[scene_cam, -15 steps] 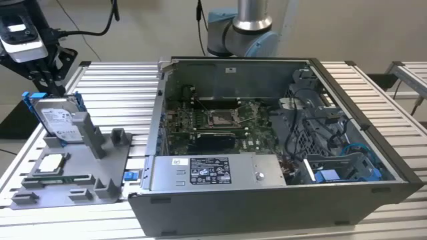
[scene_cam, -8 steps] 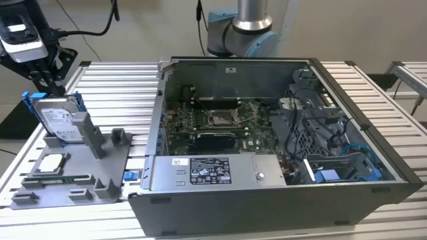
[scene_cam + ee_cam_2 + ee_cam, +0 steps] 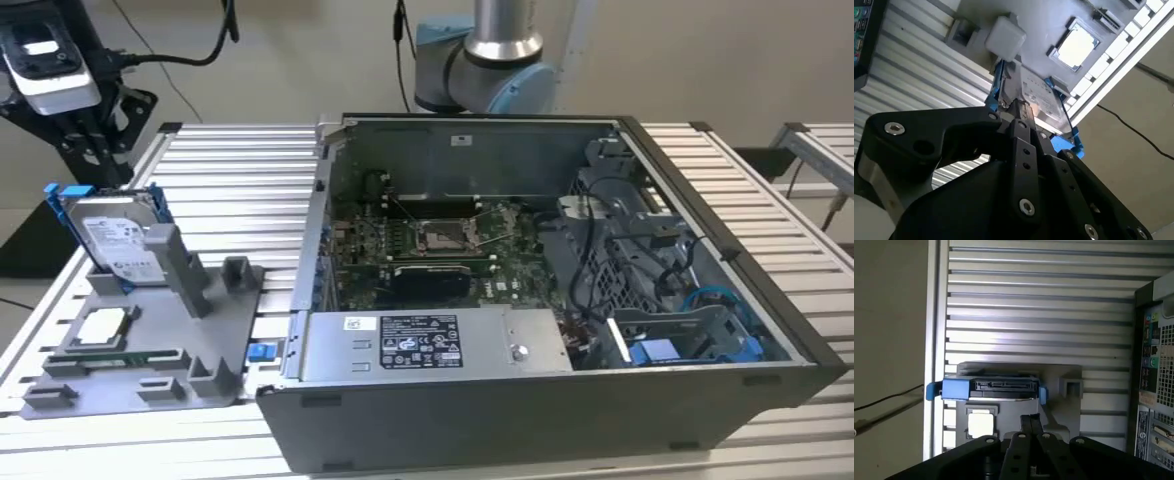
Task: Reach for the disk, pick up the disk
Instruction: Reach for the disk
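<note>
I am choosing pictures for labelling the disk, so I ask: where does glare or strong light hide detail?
Second wrist view: the chip is washed out to white, the disk label partly pale with glare, the pincer dark in front. First wrist view: the table slats shine in bright bands. Exterior view: even light, disk label plain.

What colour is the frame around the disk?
Bright blue. The frame on the disk shows best in the first wrist view.
</note>
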`<move>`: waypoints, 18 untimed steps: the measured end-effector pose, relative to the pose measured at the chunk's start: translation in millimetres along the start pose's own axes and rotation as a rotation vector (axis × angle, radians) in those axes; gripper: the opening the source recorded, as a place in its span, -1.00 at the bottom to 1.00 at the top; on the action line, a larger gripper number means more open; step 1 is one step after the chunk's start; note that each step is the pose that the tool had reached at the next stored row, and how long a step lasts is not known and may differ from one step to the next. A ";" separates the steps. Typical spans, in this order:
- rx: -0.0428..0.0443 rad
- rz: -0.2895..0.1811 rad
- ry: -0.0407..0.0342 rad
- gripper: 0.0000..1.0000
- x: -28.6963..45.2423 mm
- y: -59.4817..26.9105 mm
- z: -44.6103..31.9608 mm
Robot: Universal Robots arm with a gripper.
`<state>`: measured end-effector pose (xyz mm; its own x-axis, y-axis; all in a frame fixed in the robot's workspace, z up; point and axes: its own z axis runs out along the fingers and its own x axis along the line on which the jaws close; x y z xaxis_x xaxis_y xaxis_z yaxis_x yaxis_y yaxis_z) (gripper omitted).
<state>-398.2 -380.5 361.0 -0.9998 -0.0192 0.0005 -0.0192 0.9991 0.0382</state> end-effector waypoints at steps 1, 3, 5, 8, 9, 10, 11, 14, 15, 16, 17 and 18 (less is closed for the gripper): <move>0.0000 0.000 0.0000 -1.00 1.9 3.8 0.2; 0.0000 0.000 0.0000 -1.00 8.3 10.0 0.6; 0.0001 0.000 0.0001 -1.00 16.7 14.3 0.9; 0.0000 0.000 0.0000 -1.00 30.2 18.0 1.3; 0.0000 0.000 0.0000 -1.00 34.7 18.9 1.5; 0.0001 0.000 0.0001 -1.00 38.5 19.2 1.5; 0.0001 0.000 0.0001 -1.00 41.5 19.3 1.5; 0.0001 0.000 0.0002 -1.00 49.3 19.4 1.7; 0.0001 0.000 0.0002 -1.00 50.8 19.4 1.9; 0.0000 0.000 0.0003 -1.00 51.3 19.2 2.0; 0.0000 0.000 0.0006 -1.00 51.5 18.9 2.1; 0.0000 0.000 0.0015 -1.00 51.6 18.3 2.2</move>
<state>-450.1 -363.1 359.5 -0.9998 -0.0193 0.0020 -0.0192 0.9991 0.0382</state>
